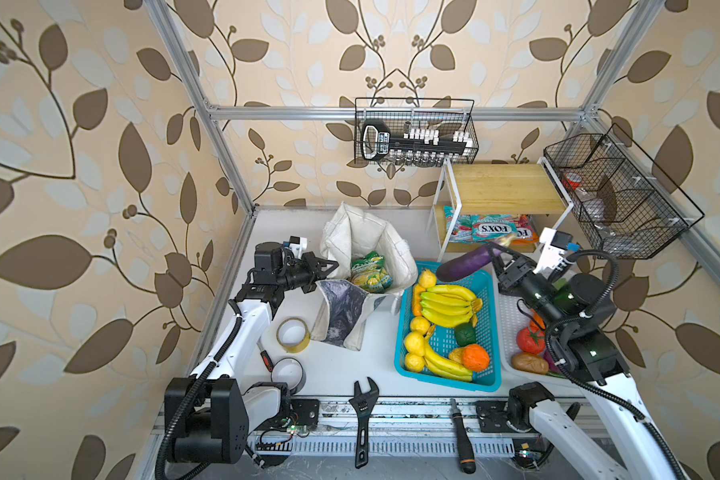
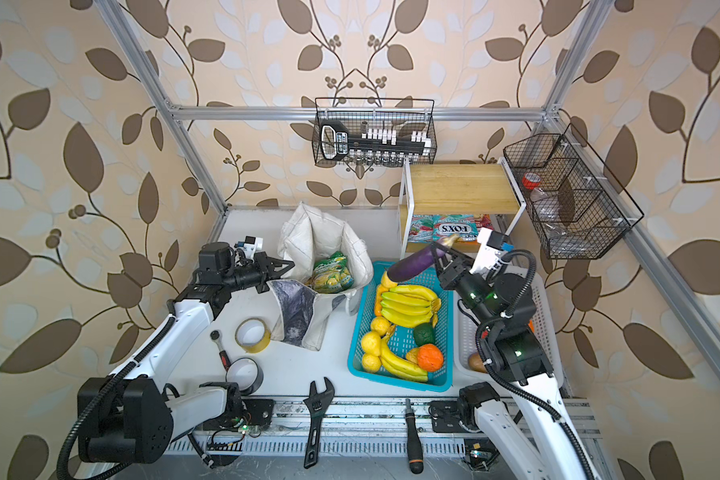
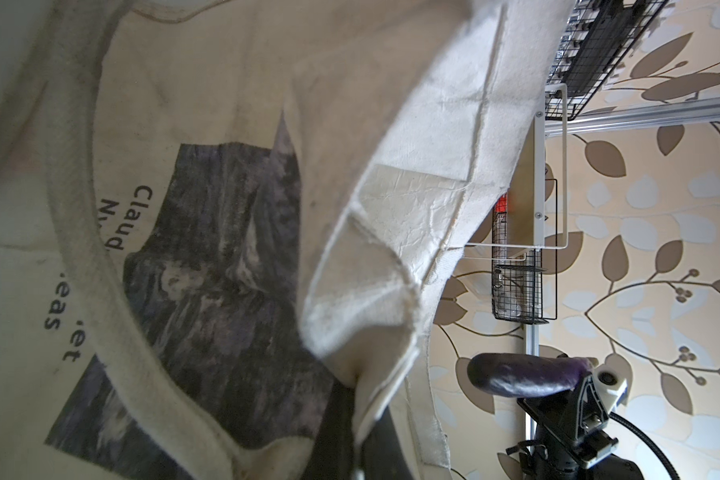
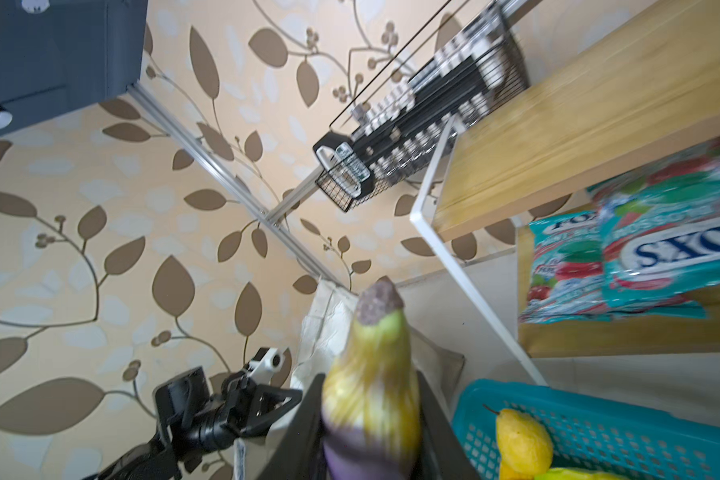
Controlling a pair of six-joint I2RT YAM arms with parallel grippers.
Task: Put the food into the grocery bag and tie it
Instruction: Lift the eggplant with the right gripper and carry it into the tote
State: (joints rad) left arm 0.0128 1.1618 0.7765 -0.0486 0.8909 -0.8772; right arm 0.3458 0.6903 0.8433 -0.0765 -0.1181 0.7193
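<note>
Left wrist view is mostly grocery bag (image 3: 391, 187) cloth, so my left gripper (image 1: 331, 266) barely shows there; in both top views it is pinched closed on the bag's rim. Green snack packets (image 1: 370, 272) lie inside the bag (partly hidden by its wall). My right gripper (image 1: 494, 252) clamps an eggplant (image 1: 462, 265) over the far edge of the blue basket (image 1: 488, 340). White tabletop (image 1: 375, 361) lies bare between bag and basket.
</note>
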